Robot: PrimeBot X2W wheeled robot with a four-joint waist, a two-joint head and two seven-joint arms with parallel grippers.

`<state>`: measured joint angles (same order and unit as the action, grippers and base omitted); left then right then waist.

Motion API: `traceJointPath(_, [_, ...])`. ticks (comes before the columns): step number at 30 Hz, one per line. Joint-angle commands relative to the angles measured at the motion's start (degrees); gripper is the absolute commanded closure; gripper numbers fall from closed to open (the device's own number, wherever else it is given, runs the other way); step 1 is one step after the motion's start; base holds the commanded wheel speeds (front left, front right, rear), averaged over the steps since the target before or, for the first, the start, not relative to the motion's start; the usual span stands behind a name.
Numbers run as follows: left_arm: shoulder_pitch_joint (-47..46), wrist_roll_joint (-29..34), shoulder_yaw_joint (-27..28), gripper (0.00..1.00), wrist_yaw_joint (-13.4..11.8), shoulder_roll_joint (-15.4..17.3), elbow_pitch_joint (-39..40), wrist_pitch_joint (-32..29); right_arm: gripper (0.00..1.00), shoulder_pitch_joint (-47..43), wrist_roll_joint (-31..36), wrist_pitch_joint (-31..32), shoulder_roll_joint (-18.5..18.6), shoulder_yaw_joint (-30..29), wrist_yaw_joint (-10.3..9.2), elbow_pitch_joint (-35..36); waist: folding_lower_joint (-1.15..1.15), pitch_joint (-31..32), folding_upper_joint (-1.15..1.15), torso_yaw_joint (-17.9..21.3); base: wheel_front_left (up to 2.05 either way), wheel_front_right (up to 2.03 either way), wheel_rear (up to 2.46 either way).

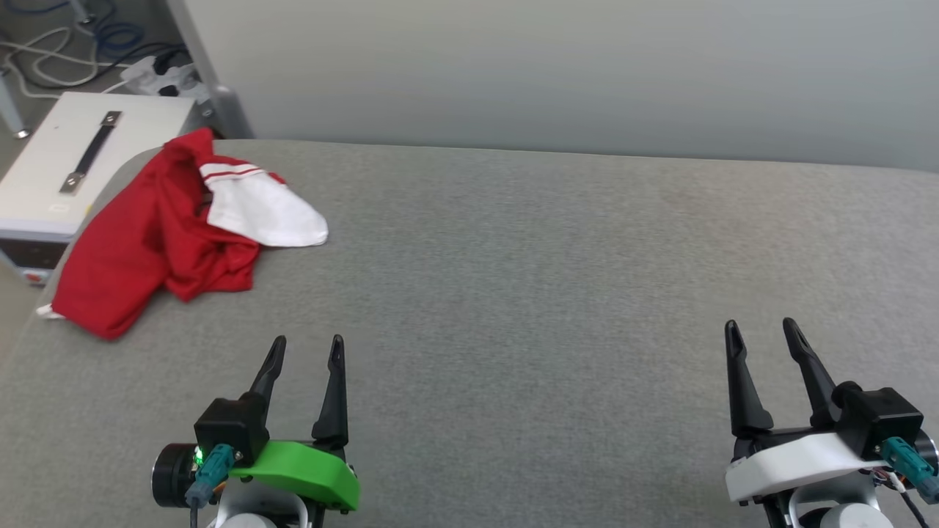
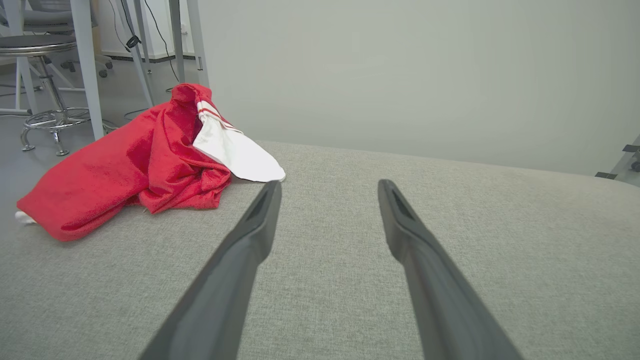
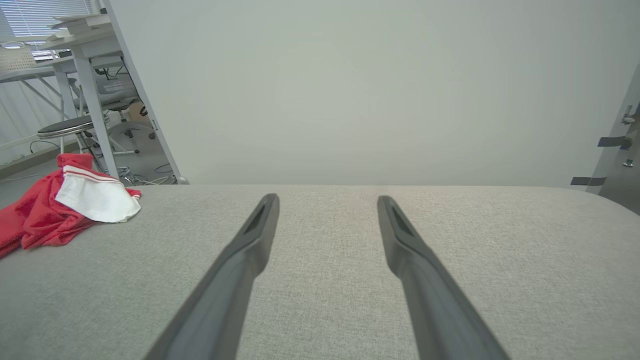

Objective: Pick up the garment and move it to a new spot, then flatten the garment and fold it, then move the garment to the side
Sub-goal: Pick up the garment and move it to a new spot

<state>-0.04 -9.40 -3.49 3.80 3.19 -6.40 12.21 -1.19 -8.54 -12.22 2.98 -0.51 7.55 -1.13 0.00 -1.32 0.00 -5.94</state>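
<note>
Head view: garment (image 1: 147,242) bunched, much hidden within folds; left fingers (image 1: 334,396), right fingers (image 1: 741,389) spread, empty.

I see the garment (image 1: 139,242) red, its sleeve (image 1: 260,213) white with red stripes. The table (image 1: 550,293) is grey, the box (image 1: 37,194) white.

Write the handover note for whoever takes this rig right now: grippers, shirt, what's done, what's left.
Left gripper: open, empty, at the near side of the table.
Right gripper: open, empty, also at the near side.
Shirt: crumpled at the table's far left corner, white sleeve on top. It is clear of both grippers and nearer the left one.
Done: nothing yet; the shirt is not picked up.
Left: pick it up, move it to a new spot, flatten, fold, move aside.
</note>
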Motion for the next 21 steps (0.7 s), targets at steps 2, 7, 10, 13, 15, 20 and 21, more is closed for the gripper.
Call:
traceJointPath(2, [0.39,-0.63,0.03,0.0,0.25,-0.27,-0.37,0.72,0.0,-0.68,-0.57,-0.74,-0.09,0.87,-0.05,-0.1,0.0,0.22,0.0,-4.41,0.0,0.0,0.0])
traceJointPath(7, [0.74,-0.81,0.43,0.0,0.5,-0.28,-0.77,1.33,0.0,-0.91,-1.27,-1.34,-0.1,2.02,-0.06,-0.29,0.0,0.41,0.0,-9.34,0.0,0.0,0.0])
traceJointPath(10, [0.79,-0.96,0.51,0.0,0.68,-0.29,-0.92,1.67,0.0,-1.15,-1.57,-1.67,-0.1,2.41,-0.06,-0.48,0.0,0.49,0.0,-12.18,0.0,0.0,0.0])
traceJointPath(13, [0.85,-1.2,0.59,0.0,0.8,-0.3,-1.11,2.03,0.0,-1.22,-2.07,-2.03,-0.1,2.59,-0.06,-0.56,0.0,0.48,0.0,-15.13,0.0,0.0,0.0])
traceJointPath(15, [1.02,-1.39,0.67,0.0,0.81,-0.3,-1.22,2.27,0.0,-1.11,-2.51,-2.27,-0.1,2.98,-0.06,-0.81,0.0,0.47,0.0,-16.64,0.0,0.0,0.0])
traceJointPath(20, [1.28,-1.87,0.39,0.0,0.99,-0.32,-1.52,2.79,0.0,-1.09,-2.96,-2.78,-0.11,3.55,-0.06,-1.08,0.0,0.33,0.0,-20.03,0.0,0.0,0.0])
traceJointPath(21, [1.27,-1.91,0.32,0.0,1.0,-0.32,-1.49,2.79,0.0,-1.1,-2.98,-2.78,-0.11,3.57,-0.06,-1.11,0.0,0.29,0.0,-20.52,0.0,0.0,0.0])
